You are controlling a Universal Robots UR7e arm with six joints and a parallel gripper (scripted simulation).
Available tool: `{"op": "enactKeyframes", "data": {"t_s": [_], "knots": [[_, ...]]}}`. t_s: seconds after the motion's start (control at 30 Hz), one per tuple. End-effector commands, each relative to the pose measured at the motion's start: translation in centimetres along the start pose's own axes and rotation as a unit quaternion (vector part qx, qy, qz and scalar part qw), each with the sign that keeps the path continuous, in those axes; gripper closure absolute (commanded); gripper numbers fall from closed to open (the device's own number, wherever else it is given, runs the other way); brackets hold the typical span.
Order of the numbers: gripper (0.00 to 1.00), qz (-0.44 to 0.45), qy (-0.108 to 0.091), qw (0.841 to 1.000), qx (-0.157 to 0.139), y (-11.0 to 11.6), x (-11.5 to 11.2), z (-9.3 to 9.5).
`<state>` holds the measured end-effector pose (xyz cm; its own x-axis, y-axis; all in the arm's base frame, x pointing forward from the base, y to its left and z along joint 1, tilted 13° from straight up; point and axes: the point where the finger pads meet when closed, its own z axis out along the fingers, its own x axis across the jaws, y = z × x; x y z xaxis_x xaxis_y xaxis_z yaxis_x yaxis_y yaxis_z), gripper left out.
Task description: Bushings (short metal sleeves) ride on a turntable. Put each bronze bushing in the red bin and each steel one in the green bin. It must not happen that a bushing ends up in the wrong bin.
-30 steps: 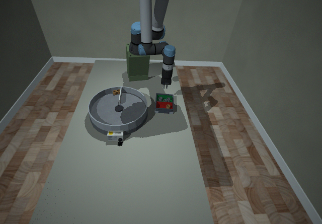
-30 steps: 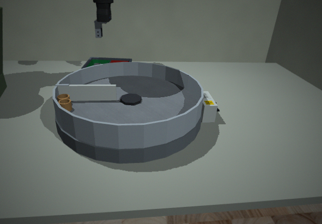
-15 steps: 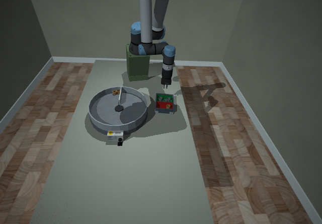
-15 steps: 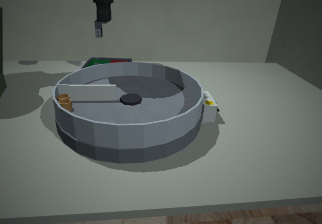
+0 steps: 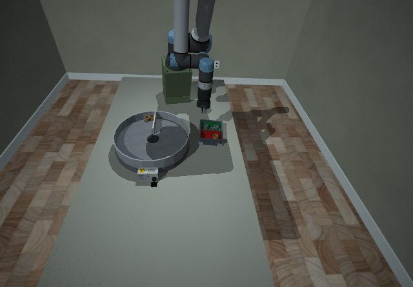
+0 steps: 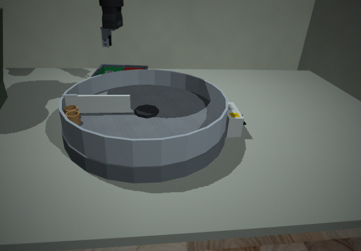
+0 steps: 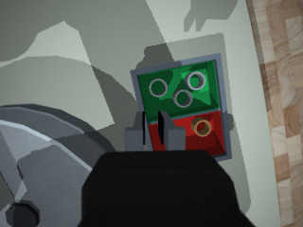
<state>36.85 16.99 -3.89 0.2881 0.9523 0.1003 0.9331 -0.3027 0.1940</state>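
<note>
Two bronze bushings stand close together on the turntable, between its rim and the white divider. Three steel bushings stand in the green bin. One bronze bushing stands in the red bin. My gripper is partly open and empty, with a gap between its fingers. It hangs above and a little behind the bins.
The white divider stands upright from the turntable's rim towards its dark hub. A white box sits against the front of the turntable. The green robot pedestal stands at the back.
</note>
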Motion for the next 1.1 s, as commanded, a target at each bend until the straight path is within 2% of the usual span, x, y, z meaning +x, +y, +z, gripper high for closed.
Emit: {"op": "enactKeyframes", "data": {"t_s": [0.0,0.07,0.27,0.43,0.57,0.67,0.73,0.8,0.9,1.07], "knots": [[0.6,0.067,0.002,0.998,-0.001,0.6,-3.4,0.3],[0.6,0.104,0.002,0.995,-0.001,0.9,-5.2,0.4],[0.6,0.109,0.002,0.994,-0.001,0.9,-5.5,0.4],[0.6,0.211,0.002,0.978,-0.001,1.7,-10.6,0.9],[0.6,0.213,0.002,0.977,-0.001,1.7,-10.8,0.9],[0.6,0.275,0.002,0.961,-0.001,2.2,-13.9,1.2],[0.6,0.275,0.002,0.961,-0.001,2.2,-13.9,1.2],[0.6,0.316,0.002,0.949,-0.001,2.6,-16.0,1.4],[0.6,0.316,0.002,0.949,-0.001,2.6,-16.0,1.4],[0.6,0.409,0.002,0.912,0.0,3.3,-21.0,1.8]]}}
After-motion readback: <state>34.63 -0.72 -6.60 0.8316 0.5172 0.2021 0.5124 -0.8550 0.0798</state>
